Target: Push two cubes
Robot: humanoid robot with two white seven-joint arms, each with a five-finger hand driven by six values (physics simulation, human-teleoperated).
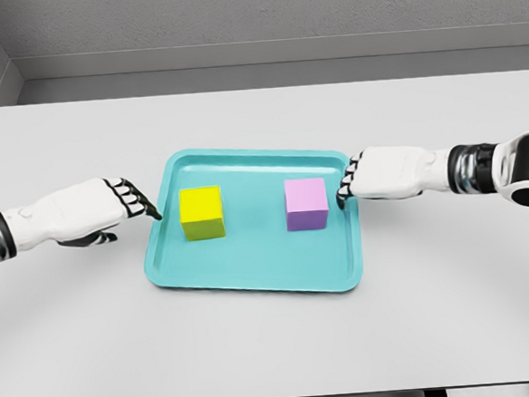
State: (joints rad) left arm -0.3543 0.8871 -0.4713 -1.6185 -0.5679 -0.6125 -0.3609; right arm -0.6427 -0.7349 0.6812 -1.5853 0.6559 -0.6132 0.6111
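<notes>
Now the left hand (111, 207), fingers bent down, is beside the teal tray (251, 270), near the yellow cube (202, 212). Likewise the right hand (372, 175), fingers curled down, is just beside the pink cube (306, 203).

A tray (252, 277) lies on the middle of a table (275, 343), and two cubes sit in it side by side, apart from each other, the left cube (202, 212) toward the tray's left side and the right cube (306, 203) toward its right side. The left hand (102, 208) reaches in over the table from the left, its fingertips (153, 212) at the tray's left rim and short of the left cube. The right hand (381, 174) comes in from the right, over the tray's right rim, just beside the right cube.
</notes>
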